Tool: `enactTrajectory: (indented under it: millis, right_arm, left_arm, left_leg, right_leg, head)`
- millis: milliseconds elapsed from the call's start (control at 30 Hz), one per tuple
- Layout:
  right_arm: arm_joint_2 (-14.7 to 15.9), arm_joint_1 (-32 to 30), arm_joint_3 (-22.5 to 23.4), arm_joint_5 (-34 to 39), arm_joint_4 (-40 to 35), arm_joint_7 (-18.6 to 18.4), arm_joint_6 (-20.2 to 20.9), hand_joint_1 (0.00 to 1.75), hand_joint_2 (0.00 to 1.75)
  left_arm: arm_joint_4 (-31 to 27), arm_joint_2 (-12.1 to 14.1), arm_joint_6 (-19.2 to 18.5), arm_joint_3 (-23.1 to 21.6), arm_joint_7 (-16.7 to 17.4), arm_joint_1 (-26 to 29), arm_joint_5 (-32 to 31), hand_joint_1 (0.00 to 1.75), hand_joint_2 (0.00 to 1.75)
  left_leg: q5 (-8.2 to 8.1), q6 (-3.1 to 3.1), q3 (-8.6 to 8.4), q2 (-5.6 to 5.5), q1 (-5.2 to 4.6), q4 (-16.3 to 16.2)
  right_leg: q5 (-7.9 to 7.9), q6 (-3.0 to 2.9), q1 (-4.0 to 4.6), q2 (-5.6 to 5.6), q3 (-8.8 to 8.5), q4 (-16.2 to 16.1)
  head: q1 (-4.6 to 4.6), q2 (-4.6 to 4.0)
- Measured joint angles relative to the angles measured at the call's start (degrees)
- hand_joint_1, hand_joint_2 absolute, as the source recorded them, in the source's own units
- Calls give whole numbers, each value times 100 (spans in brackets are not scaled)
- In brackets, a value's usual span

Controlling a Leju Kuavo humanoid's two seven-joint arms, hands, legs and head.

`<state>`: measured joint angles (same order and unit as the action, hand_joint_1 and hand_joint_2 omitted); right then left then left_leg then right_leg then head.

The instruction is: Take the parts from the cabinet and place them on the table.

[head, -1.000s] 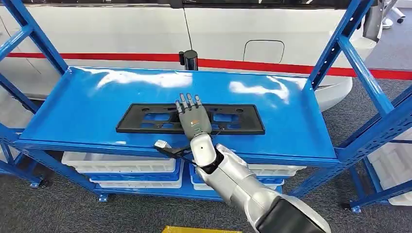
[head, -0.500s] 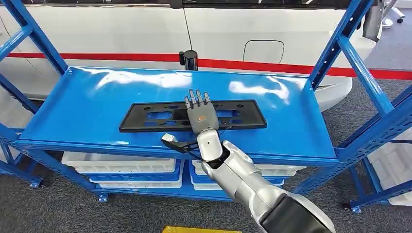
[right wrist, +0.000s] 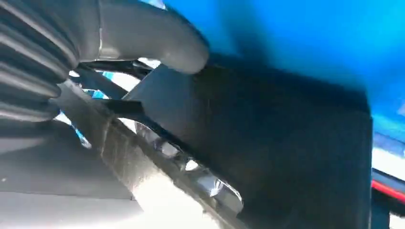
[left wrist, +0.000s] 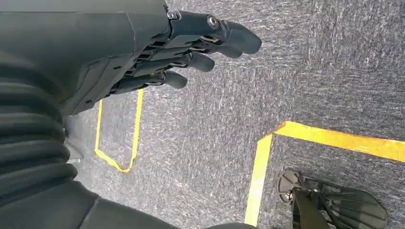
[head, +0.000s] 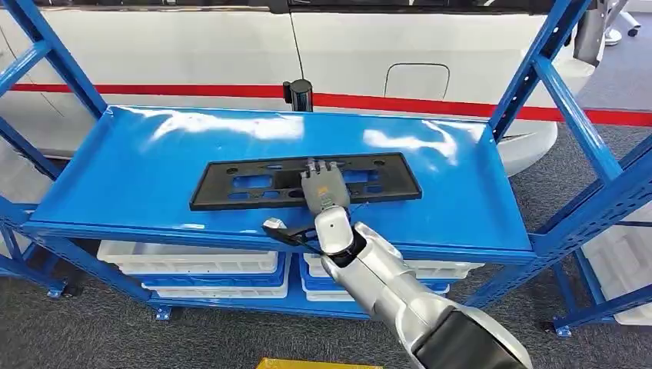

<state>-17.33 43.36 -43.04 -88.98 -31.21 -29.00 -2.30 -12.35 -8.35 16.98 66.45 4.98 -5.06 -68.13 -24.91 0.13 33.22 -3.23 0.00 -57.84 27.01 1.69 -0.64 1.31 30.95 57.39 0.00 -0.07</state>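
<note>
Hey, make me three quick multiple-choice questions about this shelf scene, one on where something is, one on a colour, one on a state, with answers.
1. Where does the black plastic frame lie?
A. on the carpet floor
B. on the top shelf of the blue rack
C. in a white bin on the lower shelf

2. What colour is the stripe on the white vehicle behind the rack?
A. red
B. green
C. yellow

3. What is the right hand doing?
A. hanging beside the body
B. holding the frame high above the shelf
C. resting on the frame's middle, fingers curling down short of its far edge

Answers: 1 B, the frame lies flat on the top blue surface. 2 A, a red band runs along the white body. 3 C, the head view shows the hand on the frame; whether it grips yet is unclear. The left hand hangs over the carpet.
</note>
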Motion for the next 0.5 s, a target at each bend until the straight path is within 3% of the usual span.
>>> enactTrajectory:
  millis: [500]
  right_arm:
    - [2,25,-4,0,22,92,4,175,175]
  left_arm:
    - [0,-7,57,22,-13,-1,31,0,175]
  left_leg:
    - [6,-3,12,0,0,0]
  right_leg:
    - [-3,1,0,0,-11,1]
  head:
    - [0,0]
